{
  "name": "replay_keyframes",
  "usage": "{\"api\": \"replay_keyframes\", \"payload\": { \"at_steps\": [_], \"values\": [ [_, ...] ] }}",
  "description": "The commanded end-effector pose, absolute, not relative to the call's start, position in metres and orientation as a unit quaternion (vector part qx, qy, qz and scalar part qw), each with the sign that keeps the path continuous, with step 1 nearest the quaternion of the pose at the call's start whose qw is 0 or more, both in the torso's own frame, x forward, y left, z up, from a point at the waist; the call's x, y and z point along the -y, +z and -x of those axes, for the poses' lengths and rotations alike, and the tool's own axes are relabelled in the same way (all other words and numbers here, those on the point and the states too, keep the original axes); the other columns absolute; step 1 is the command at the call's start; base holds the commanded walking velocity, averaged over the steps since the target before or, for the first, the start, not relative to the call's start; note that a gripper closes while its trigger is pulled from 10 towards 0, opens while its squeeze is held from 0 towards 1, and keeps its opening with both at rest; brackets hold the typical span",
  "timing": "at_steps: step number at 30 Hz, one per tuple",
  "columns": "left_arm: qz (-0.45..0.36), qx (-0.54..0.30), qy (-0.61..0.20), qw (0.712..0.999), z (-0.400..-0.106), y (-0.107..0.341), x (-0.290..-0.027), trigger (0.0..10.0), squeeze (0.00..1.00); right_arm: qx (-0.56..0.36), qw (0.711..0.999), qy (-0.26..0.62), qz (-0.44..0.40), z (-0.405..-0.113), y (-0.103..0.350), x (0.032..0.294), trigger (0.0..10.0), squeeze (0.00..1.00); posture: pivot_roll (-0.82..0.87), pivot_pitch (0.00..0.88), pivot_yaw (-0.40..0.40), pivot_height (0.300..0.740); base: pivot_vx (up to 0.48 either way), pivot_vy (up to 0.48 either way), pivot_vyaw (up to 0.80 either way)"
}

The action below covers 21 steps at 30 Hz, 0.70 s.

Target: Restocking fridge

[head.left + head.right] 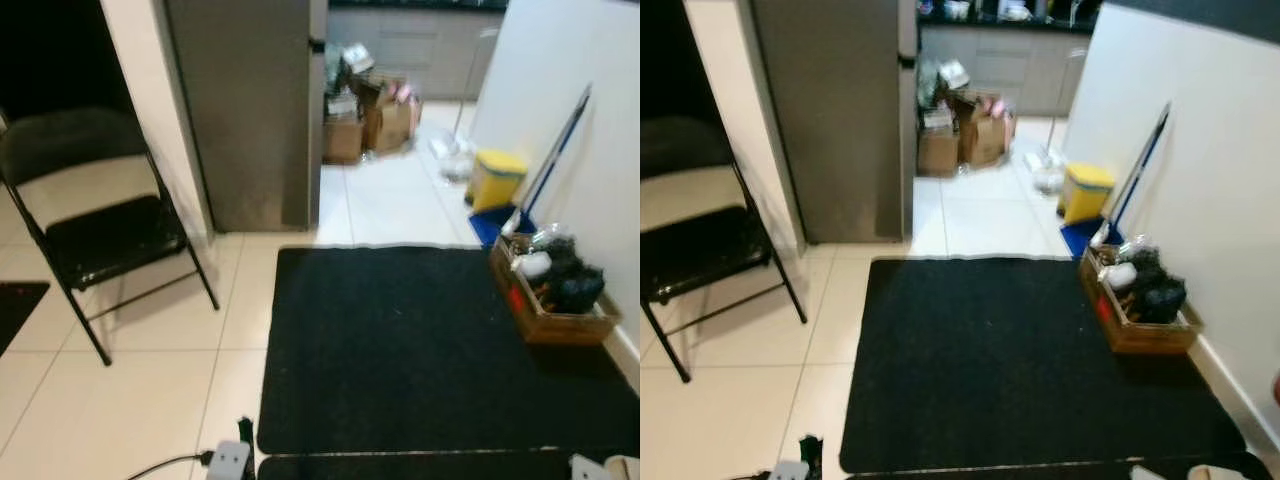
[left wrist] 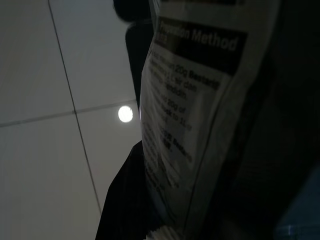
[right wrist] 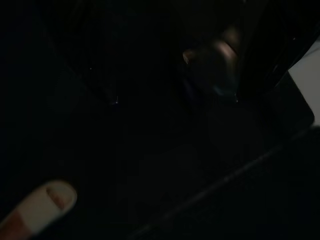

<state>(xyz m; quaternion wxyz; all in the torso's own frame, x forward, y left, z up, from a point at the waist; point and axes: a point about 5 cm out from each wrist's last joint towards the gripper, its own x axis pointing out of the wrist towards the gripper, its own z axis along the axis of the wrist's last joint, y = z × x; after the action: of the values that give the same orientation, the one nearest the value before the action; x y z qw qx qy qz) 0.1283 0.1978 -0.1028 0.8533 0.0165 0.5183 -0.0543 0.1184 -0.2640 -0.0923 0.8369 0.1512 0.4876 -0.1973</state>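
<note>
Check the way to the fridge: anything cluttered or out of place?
Yes. Cardboard boxes and loose packaging are heaped on the tiles just past the fridge. A mop leans on the right wall over a full wooden crate.

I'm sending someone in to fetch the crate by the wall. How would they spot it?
Find the black mat in front of the grey fridge. On the mat's right edge, against the white wall, sits the crate. It is low, wooden and full of dark clutter, unlike the yellow bin farther along that wall.

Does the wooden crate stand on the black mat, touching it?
Touching. In the left eye view the wooden crate sits on the right edge of the black mat, with no gap visible under it.
</note>
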Motion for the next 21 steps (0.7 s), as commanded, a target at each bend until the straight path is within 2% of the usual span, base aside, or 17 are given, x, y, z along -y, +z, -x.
{"api": "replay_keyframes", "payload": {
  "at_steps": [1, 21],
  "values": [
    [-0.018, -0.515, -0.061, 0.855, -0.1313, -0.1022, -0.1949, 10.0, 0.0, -0.478, 0.842, -0.203, -0.145, -0.1238, -0.0886, 0.2698, 10.0, 0.0, 0.0, 0.0, -0.019, 0.74, 0.352, 0.0, 0.0],
    [-0.021, -0.515, -0.065, 0.855, -0.1314, -0.1024, -0.193, 10.0, 0.0, -0.47, 0.847, -0.2, -0.146, -0.1279, -0.086, 0.2732, 10.0, 0.0, 0.0, 0.0, -0.025, 0.74, 0.352, 0.0, 0.0]
  ]
}}
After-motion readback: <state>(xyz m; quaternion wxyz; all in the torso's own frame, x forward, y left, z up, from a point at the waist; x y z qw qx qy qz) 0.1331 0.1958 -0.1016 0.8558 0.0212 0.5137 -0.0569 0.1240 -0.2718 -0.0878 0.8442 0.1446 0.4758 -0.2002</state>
